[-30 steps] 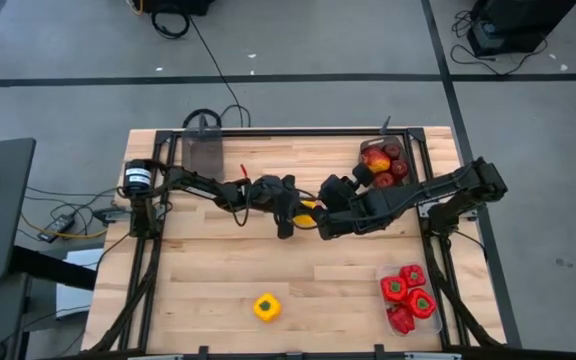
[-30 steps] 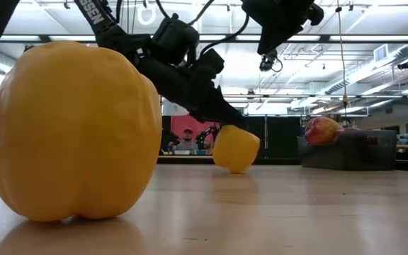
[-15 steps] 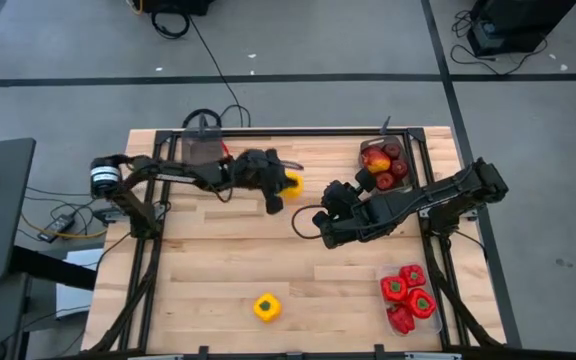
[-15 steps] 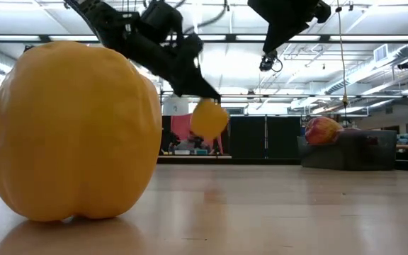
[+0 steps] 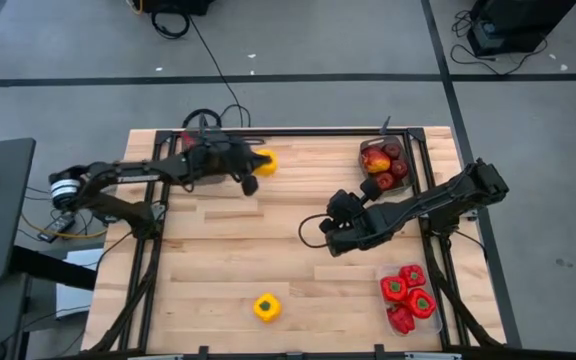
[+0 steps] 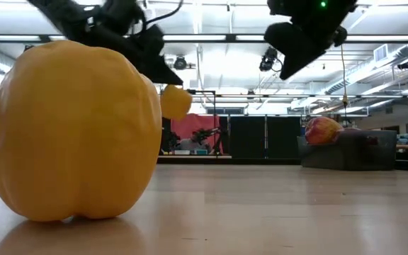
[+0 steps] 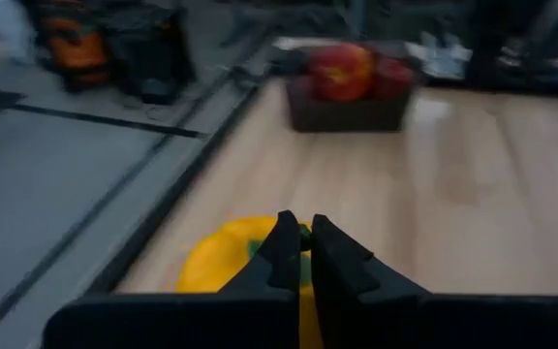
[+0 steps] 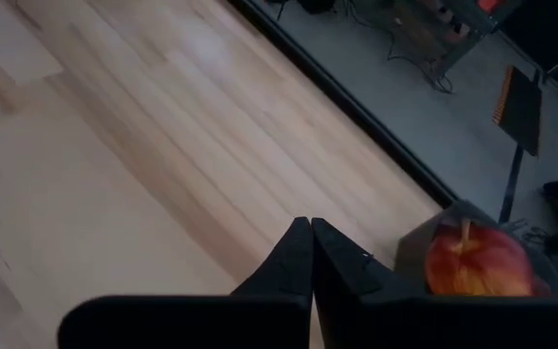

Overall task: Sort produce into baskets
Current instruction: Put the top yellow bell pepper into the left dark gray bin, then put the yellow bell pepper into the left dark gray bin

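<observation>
At the table's far left, the left gripper (image 5: 251,176) is clamped on a yellow pepper (image 5: 264,161), held in the air just beside the grey bin (image 5: 204,147). Another yellow pepper (image 5: 266,307) sits at the near edge. The right gripper (image 5: 313,232), fingers together and empty, hovers mid-table, with the apple bin (image 5: 382,163) and the red pepper bin (image 5: 408,298) on the right.

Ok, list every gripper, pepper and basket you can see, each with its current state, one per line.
left gripper: shut on a yellow pepper, raised near the table's far left.
carried yellow pepper: off the table, held by its stem.
right gripper: shut, holding nothing, over mid-table.
second yellow pepper: resting on the table, near edge.
grey basket: partly hidden, contents unclear.
apple basket: holds apples.
red pepper basket: holds red peppers.
</observation>
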`<state>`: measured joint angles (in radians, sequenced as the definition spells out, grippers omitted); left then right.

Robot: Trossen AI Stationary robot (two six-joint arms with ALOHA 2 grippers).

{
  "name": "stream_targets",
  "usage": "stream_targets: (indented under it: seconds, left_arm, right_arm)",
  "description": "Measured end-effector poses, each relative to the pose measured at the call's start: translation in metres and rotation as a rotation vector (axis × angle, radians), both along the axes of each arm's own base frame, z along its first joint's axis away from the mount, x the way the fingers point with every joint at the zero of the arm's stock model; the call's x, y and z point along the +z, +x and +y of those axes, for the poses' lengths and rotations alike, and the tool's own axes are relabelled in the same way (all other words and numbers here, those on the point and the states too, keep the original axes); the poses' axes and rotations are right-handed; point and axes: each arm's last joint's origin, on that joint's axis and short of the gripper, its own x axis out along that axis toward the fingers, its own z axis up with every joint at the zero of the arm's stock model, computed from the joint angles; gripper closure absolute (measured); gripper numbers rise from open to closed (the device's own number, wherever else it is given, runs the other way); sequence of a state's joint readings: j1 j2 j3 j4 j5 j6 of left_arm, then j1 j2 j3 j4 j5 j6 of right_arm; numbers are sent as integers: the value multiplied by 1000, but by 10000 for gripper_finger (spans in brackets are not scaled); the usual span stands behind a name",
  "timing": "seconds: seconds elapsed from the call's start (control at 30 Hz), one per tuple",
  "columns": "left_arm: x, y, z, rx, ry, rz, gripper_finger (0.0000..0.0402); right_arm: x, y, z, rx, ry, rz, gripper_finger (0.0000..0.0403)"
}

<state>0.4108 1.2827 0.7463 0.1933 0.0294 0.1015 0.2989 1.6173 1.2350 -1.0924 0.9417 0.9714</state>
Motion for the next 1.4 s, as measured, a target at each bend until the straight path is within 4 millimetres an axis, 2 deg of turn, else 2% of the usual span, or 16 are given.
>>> stream_targets:
  seconds: [0.2, 0.33, 0.47, 0.7, 0.87, 1.03, 1.23, 1.4]
  left_arm:
    - [-5, -48, 8, 185, 20, -75, 387]
    - [-3, -73, 17, 343, 55, -103, 386]
    - [-13, -91, 29, 490, 72, -116, 386]
    - [-38, -117, 41, 649, 53, -247, 386]
    - [-57, -128, 40, 725, -2, -251, 386]
    - [-69, -135, 37, 818, 26, -226, 380]
    - [-78, -141, 34, 896, 46, -212, 348]
    - [-80, -142, 34, 938, 59, -187, 315]
  right_arm:
    - [-13, -5, -1, -17, -2, 10, 391]
    - [-17, -5, -2, -19, -4, -1, 391]
    - [-20, -6, -2, -18, -8, -5, 391]
    - [-31, -11, -3, -18, 11, 42, 391]
    - [-34, -13, -4, -26, 16, 44, 391]
    - [-33, -12, -5, -40, -15, 12, 391]
    - [-33, -6, -9, -59, 2, -49, 391]
    - [-33, 1, -20, -101, 31, -94, 386]
